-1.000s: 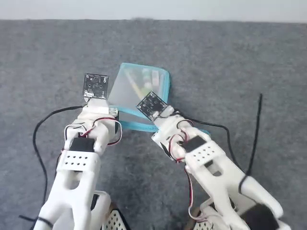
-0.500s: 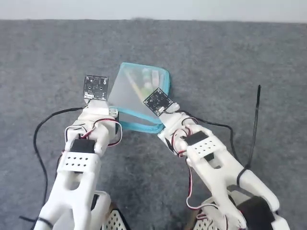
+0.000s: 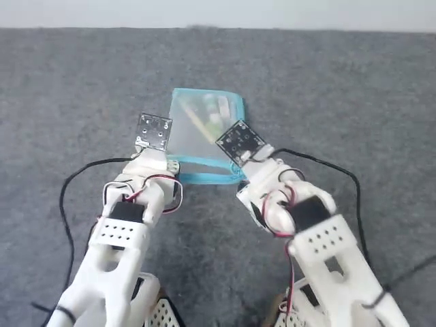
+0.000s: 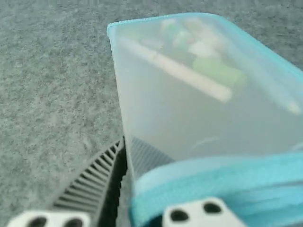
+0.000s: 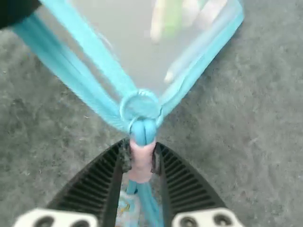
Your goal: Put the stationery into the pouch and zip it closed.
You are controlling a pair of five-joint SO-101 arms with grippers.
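The pouch (image 3: 204, 133), stationery (image 3: 208, 112) inside, lies upper centre on the worktop (image 3: 340, 102). It looks light, soft and floppy, likely to buckle. My right pincer (image 5: 141, 158) grips the zip pull (image 5: 142, 128). My left pincer (image 4: 128, 182) pinches the pouch's zip-band corner. Best held by these ends, kept taut.

The high camera sits up above and looks down on the grey bench (image 3: 354, 82). The left arm (image 3: 116, 238) and right arm (image 3: 320, 238) come in from the bottom of the frame. The wrist cameras peer past the left end effector (image 4: 130, 165) and the right end effector (image 5: 140, 151), very close up. All three see the pouch (image 3: 194, 146).
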